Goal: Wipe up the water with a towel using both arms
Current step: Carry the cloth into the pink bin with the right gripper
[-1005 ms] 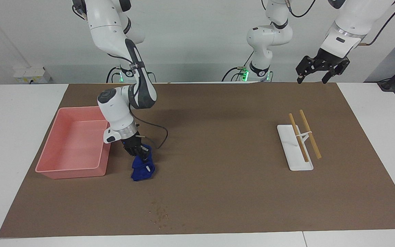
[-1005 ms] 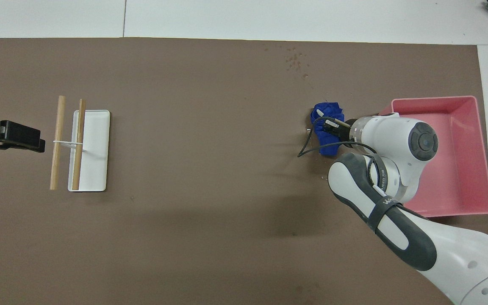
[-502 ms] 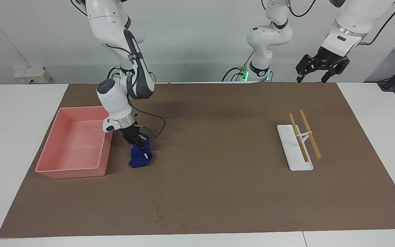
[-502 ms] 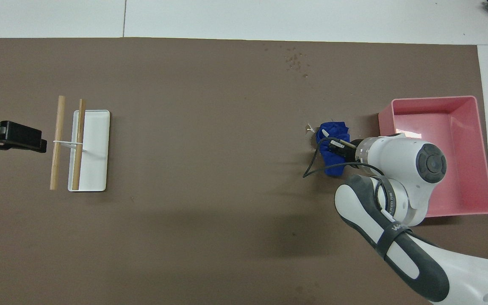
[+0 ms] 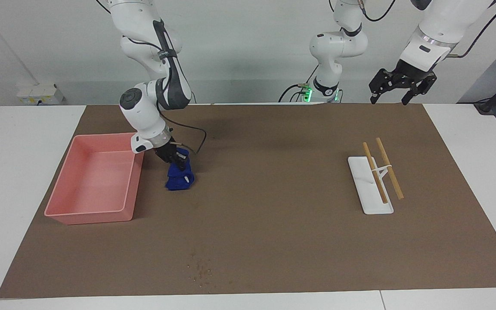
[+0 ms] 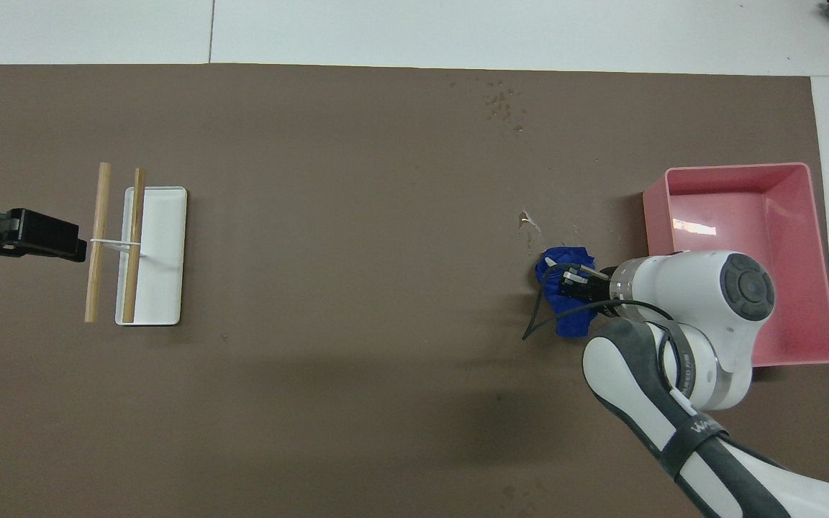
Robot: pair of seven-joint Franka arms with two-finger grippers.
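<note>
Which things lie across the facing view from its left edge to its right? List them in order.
Pink bin → blue towel held by the right gripper → water specks → white tray → wooden sticks.

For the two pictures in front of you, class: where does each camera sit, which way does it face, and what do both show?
Facing view: high across the table, looking at the robots; both arms show, left claw waiting open at the left arm's end, right claw shut on the towel.
Overhead view: above the robots' end, looking steeply down; right arm and left claw tip show.
Shared: towel, water, pink bin, white tray.
</note>
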